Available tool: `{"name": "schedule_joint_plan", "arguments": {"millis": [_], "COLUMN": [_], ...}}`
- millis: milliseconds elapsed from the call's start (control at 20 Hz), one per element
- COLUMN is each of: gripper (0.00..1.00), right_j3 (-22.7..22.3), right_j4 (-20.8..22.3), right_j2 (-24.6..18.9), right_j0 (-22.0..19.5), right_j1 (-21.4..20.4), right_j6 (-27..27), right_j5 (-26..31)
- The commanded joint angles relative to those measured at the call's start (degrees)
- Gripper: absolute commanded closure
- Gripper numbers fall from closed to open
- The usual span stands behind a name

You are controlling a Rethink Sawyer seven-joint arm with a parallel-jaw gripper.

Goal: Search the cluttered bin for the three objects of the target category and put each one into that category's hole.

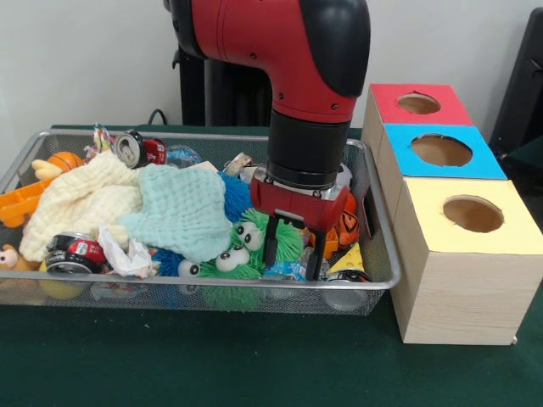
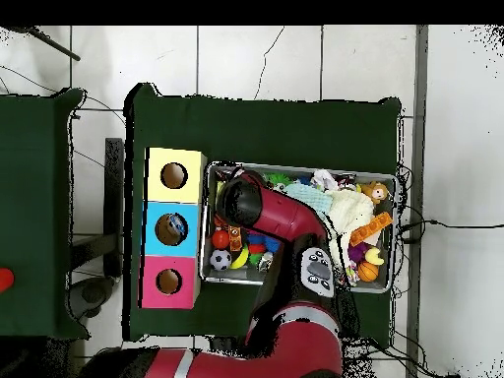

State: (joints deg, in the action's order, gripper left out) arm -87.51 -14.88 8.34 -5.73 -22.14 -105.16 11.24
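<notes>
My gripper [image 1: 293, 253] is down inside the wire bin [image 1: 377, 280], near its right end. It is open, its black fingers [image 1: 271, 246] straddling the edge of a green fuzzy toy with googly eyes [image 1: 242, 250] and a blue packet [image 1: 288, 269]. Nothing is clamped between them. Crushed cans lie at the back left [image 1: 131, 148] and the front left [image 1: 72, 252]. To the right of the bin stand the red box [image 1: 417, 103], the blue box [image 1: 441, 151] and the yellow box [image 1: 472, 214], each with a round hole on top. In the overhead view the arm [image 2: 266, 212] hides the gripper.
A cream cloth [image 1: 85, 199] and a mint cloth [image 1: 182, 208] cover the bin's middle and left. A blue spiky ball [image 1: 236, 195], an orange striped toy [image 1: 346, 225], a small basketball [image 1: 64, 161], crumpled paper [image 1: 123, 250] and an orange plastic piece [image 1: 21, 203] lie around them.
</notes>
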Motion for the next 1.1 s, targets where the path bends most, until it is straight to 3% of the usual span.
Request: {"name": "schedule_joint_plan", "arguments": {"millis": [50,1100], "gripper": [0.00,0.00], "right_j3": [-2.0,-2.0], "right_j4": [-0.2,0.1], "right_j2": [-4.2,-4.6], "right_j0": [-0.6,-0.5], "right_j1": [2.4,4.4], "right_j6": [-11.1,-11.1], "right_j5": [-5.3,-9.2]}}
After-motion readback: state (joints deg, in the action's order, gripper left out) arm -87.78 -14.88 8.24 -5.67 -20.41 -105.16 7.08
